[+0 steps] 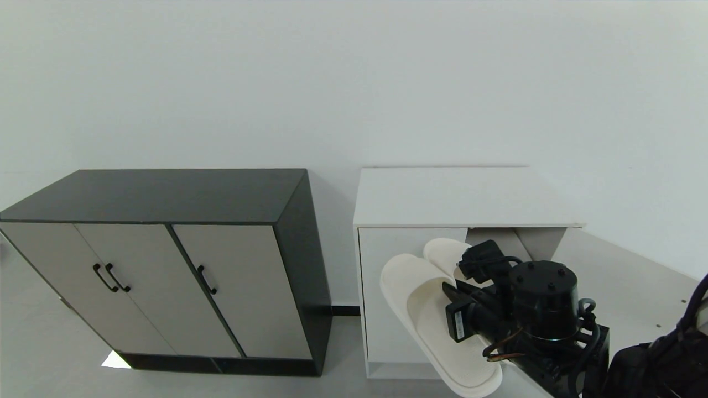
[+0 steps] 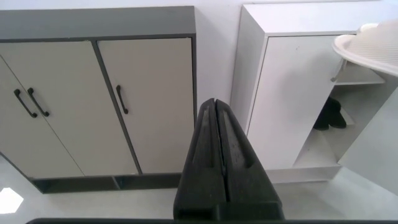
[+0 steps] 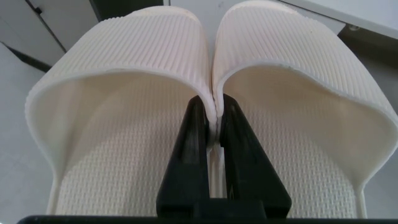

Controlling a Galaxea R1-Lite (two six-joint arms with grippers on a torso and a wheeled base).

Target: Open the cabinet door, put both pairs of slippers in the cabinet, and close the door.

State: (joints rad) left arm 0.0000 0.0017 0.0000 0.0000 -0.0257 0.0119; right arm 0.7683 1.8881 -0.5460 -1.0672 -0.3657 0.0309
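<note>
A pair of cream slippers [image 1: 428,298] hangs in front of the white cabinet [image 1: 459,193], held side by side. My right gripper [image 3: 212,115] is shut on their two inner strap edges, and it is also seen beside the cabinet's opening [image 1: 470,271]. The cabinet's right door [image 1: 630,287] stands open; its left door [image 1: 387,309] is closed. In the left wrist view a dark pair of slippers [image 2: 329,115] sits on a lower shelf inside, with the cream slippers [image 2: 370,43] higher up at the opening. My left gripper [image 2: 216,106] is shut and empty, back from both cabinets.
A black cabinet [image 1: 166,196] with three closed grey doors and black handles [image 1: 110,277] stands left of the white one, a narrow gap between them. A plain wall runs behind. Open grey floor [image 1: 50,354] lies in front.
</note>
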